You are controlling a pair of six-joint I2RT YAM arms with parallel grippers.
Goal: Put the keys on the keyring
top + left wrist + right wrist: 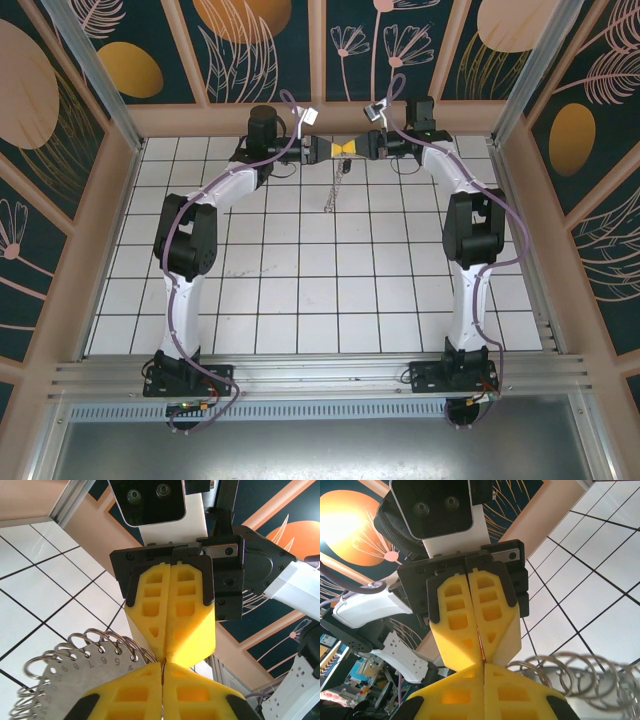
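The white-tiled worktop (300, 300) stretches from the arm bases towards the keyring (337, 188), which hangs well beyond them, close to the far rim. The left arm (185, 240) and the right arm (470, 230) rise on either side and bend inwards above the keyring.

In the top view the keyring shows as a thin, bumpy silver strand dangling over the tiles. I cannot tell whether its lower end touches them. At its upper end sits a small dark bit (345, 168) that may be the keys, though it is too small to be sure.

Directly above the keyring the left gripper (338, 148) and the right gripper (349, 148) meet tip to tip, each with its yellow fingers pressed flat together. The keyring hangs from that meeting point, and which gripper carries it cannot be told.

In the left wrist view the left gripper (162, 672) is closed with a thin coppery line in its seam. The keyring's silver coils (100, 642) curl just beside it, threaded through a flat metal plate (75, 680) stamped with numerals. The right gripper (169, 647) meets the left one tip to tip, also closed.

In the right wrist view the right gripper (483, 672) is closed, and the keyring's coils (570, 672) lie beside it. The left gripper (480, 647) is closed tip against tip.

Beyond the keyring stands the dark, flower-patterned wall (250, 40).
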